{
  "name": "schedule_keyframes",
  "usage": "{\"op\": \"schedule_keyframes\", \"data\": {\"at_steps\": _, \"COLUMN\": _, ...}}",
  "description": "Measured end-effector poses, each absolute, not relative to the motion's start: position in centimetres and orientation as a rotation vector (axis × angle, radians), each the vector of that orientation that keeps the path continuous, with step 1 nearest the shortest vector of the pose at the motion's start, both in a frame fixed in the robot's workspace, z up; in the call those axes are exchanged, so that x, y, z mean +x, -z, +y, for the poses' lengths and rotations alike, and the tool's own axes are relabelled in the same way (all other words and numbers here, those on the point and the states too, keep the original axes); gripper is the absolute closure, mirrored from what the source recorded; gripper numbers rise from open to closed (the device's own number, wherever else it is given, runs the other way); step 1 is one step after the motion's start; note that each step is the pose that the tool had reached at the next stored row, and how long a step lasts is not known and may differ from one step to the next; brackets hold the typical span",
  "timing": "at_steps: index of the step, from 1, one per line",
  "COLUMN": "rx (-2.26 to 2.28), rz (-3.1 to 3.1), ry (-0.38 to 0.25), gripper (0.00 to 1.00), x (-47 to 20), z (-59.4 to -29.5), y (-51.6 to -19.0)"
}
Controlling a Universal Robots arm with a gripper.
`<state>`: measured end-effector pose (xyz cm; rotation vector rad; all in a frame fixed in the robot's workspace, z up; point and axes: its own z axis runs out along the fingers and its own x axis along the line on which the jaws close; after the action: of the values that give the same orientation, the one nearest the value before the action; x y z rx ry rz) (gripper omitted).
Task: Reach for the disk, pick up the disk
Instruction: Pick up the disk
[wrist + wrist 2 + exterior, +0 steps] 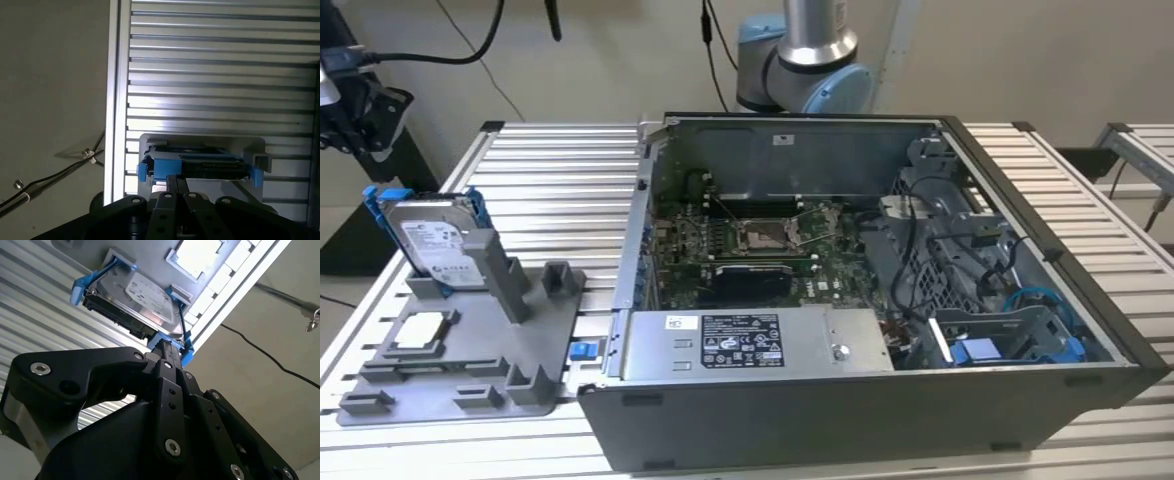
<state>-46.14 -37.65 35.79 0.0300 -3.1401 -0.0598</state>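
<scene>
The disk [434, 238] stands upright on its edge in a slot of the grey fixture [467, 360], at the exterior view's left. It is silver-grey with a white label and a blue bracket frame. In the second wrist view the disk [145, 302] lies just beyond my gripper [167, 347]. In the first wrist view the disk's [200, 165] blue-edged top is straight ahead of the gripper [177, 182]. The black fingers are drawn together, short of the disk and not holding it. The gripper's black body [354, 100] hangs above and to the left of the disk.
An open computer case [881, 300] fills the middle of the slatted metal table [560, 170], with a grey labelled power supply box [747, 342] at its front. A small square silver chip [420, 333] lies on the fixture. Cables [45, 177] trail over the floor beside the table edge.
</scene>
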Motion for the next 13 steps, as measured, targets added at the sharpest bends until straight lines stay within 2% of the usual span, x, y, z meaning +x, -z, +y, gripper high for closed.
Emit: {"op": "schedule_keyframes", "data": {"at_steps": 13, "rx": 0.243, "rz": -3.128, "ry": 0.060, "gripper": 1.00, "x": -46.15, "z": -37.64, "y": -35.79}}
